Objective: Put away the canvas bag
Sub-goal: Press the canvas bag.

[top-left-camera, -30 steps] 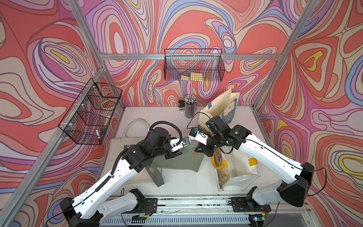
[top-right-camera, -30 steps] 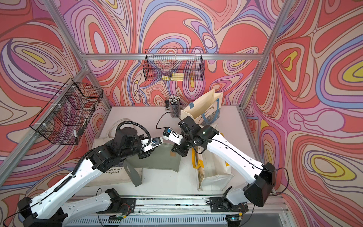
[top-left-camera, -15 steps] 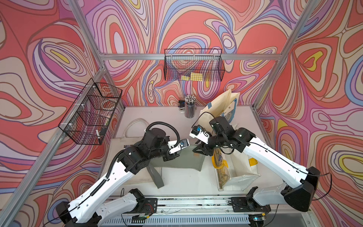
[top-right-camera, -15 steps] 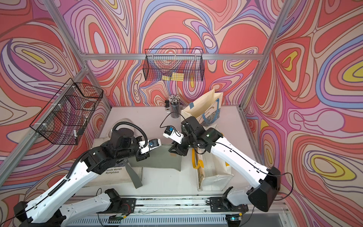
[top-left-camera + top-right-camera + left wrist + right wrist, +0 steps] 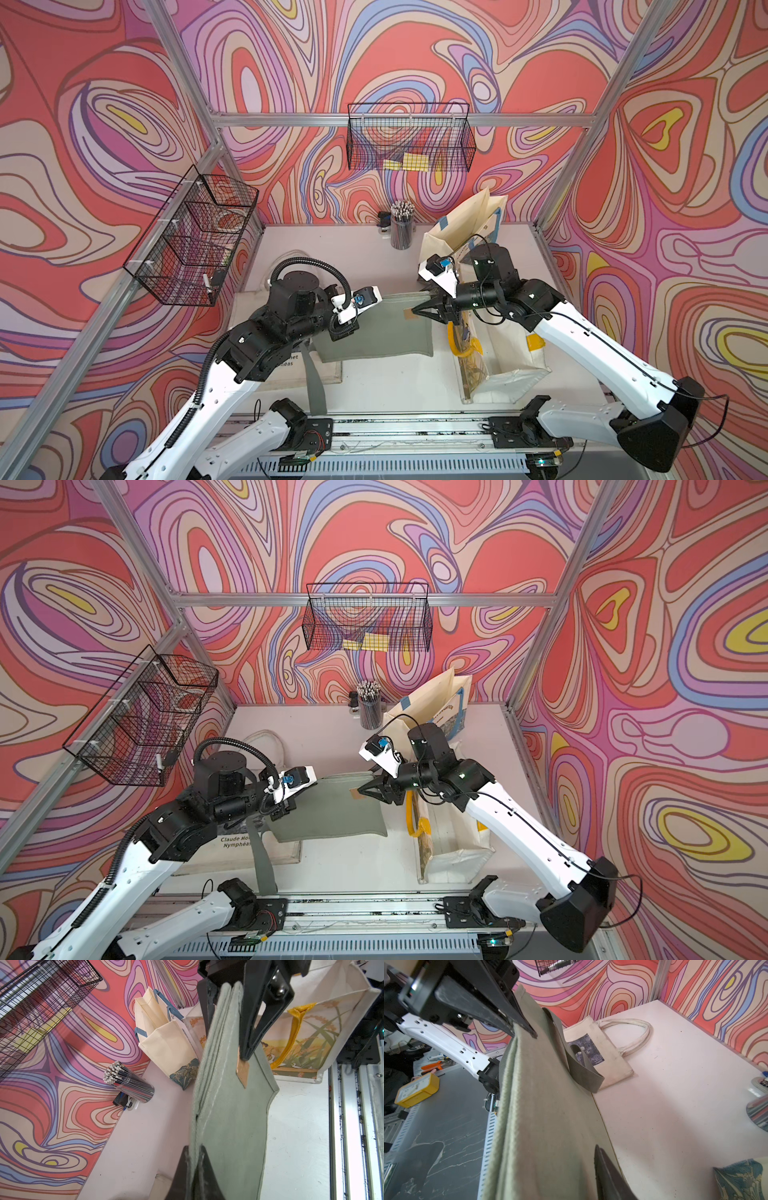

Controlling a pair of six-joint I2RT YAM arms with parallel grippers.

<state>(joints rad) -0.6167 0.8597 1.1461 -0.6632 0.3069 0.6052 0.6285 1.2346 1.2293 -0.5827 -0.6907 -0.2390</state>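
The grey-green canvas bag (image 5: 376,332) (image 5: 332,812) hangs above the table between my two grippers, its strap (image 5: 313,382) trailing toward the front. My left gripper (image 5: 351,326) (image 5: 286,806) (image 5: 194,1151) is shut on the bag's (image 5: 230,1130) top edge. My right gripper (image 5: 409,313) (image 5: 360,791) (image 5: 517,1147) stands open at the other end, by the small tan tag (image 5: 242,1070). Its jaws straddle the folded edge of the bag (image 5: 546,1118). One finger shows on the bag's face; the other is behind the cloth.
A white tote with a dark print (image 5: 282,368) lies flat under the left arm. An upright cream tote (image 5: 461,224) and a pencil cup (image 5: 401,230) stand at the back. A yellow-handled tote (image 5: 503,357) lies at the right. Wire baskets hang on the back wall (image 5: 409,141) and left wall (image 5: 191,241).
My right gripper's jaws have parted from the bag's edge. My left gripper has drawn a little to the left with the bag still in it.
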